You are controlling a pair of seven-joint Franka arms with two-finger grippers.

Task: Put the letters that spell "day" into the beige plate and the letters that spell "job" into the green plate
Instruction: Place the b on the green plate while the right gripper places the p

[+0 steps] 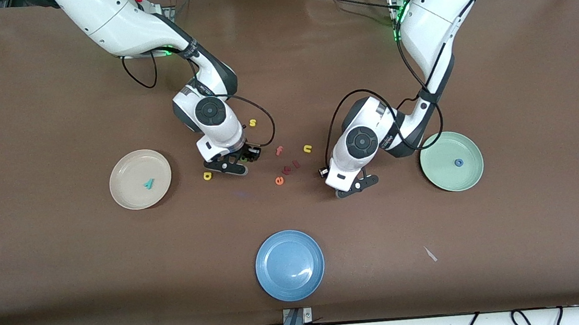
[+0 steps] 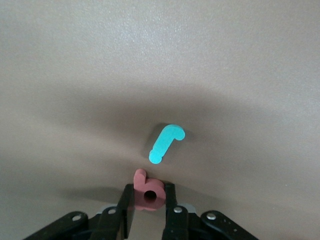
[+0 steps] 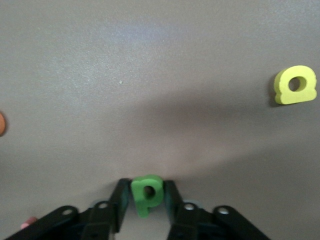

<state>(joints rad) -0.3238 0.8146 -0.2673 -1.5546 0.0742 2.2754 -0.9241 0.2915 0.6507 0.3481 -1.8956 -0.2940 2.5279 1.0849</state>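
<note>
Now, your right gripper [image 3: 146,200] sits low over the table between the beige plate [image 1: 127,195] and the loose letters in the middle, and its fingers pinch the green "d" [image 3: 147,195] between them. Just beside it, toward the right arm's end of the table, the yellow "a" [image 1: 207,176] lies flat on the brown table [image 1: 70,286]. You can see the teal "y" [image 1: 149,183] already resting in the beige plate.

Your left gripper [image 2: 149,197] is down near the table between the middle letters and the green plate [image 1: 440,178], and its fingers are pressed onto the pinkish-red "b" [image 2: 146,192]. The teal "j" [image 2: 166,142] lies on the table just beside that grip, apart from the "b". The blue "o" [image 1: 458,162] sits in the green plate.

Between your two grippers, the orange "e" [image 1: 279,180], the pink "f" [image 1: 279,150], the yellow "u" [image 1: 307,149] and two small reddish pieces lie scattered; the yellow "s" [image 1: 252,122] lies farther from the front camera. The blue plate [image 1: 271,279] sits nearest the front camera.
</note>
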